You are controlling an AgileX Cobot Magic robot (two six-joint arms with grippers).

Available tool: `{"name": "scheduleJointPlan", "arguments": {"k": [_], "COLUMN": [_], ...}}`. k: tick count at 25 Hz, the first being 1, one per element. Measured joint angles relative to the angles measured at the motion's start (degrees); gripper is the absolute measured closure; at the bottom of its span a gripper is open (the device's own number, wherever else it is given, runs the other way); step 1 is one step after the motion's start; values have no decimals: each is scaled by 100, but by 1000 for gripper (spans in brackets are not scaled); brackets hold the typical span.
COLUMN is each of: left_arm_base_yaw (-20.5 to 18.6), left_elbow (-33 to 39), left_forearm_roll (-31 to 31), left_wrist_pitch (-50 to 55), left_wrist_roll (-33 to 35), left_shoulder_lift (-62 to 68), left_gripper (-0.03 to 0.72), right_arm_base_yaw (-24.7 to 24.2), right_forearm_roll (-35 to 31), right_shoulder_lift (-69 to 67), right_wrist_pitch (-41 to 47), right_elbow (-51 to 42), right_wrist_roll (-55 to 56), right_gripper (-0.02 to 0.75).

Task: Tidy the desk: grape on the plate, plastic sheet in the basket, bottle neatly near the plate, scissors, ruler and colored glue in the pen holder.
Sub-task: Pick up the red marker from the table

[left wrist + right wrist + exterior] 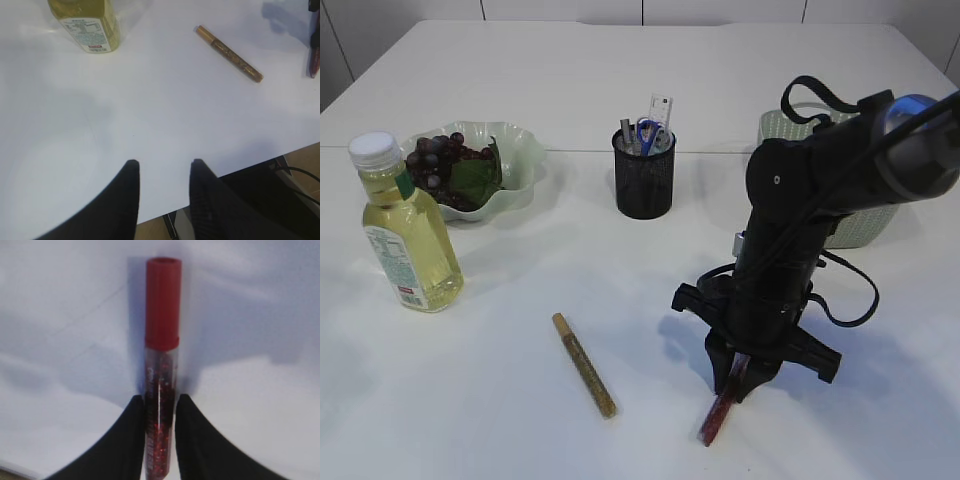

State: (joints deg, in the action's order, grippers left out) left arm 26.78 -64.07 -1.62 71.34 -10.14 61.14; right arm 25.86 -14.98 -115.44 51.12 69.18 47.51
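My right gripper [738,378] [160,402] points down at the table, shut on a red colored glue tube [717,417] [162,335] that slants with its cap end toward the back. A gold colored glue tube [584,364] [229,53] lies loose left of it. My left gripper [163,167] hangs open and empty over the table's front edge. The bottle [408,230] [87,25] of yellow liquid stands upright in front of the plate [525,150], which holds the grape [440,160] bunch. Scissors [646,130] and ruler [661,108] stand in the black mesh pen holder [644,185]. The plastic sheet is out of view.
The pale green basket [865,225] stands at the back right, mostly hidden behind my right arm [820,190]. The red glue [314,55] also shows at the right edge of the left wrist view. The white table's front edge [225,172] runs just under my left fingers.
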Motion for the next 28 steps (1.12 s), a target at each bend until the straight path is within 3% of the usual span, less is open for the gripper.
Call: {"name": "scheduleJointPlan", "arguments": {"k": [28], "left_arm_base_yaw": [0], "left_elbow": [0], "left_forearm_roll": [36], "left_wrist_pitch": [0], "left_wrist_roll": [0], "left_shoulder_lift": [0], "left_gripper": [442], "right_arm_base_yaw": [0], "right_forearm_roll": [38], "right_shoulder_lift": [0], "right_wrist_pitch": [104], "right_elbow": [0], "right_wrist_roll": [-93], "right_gripper": [507]}}
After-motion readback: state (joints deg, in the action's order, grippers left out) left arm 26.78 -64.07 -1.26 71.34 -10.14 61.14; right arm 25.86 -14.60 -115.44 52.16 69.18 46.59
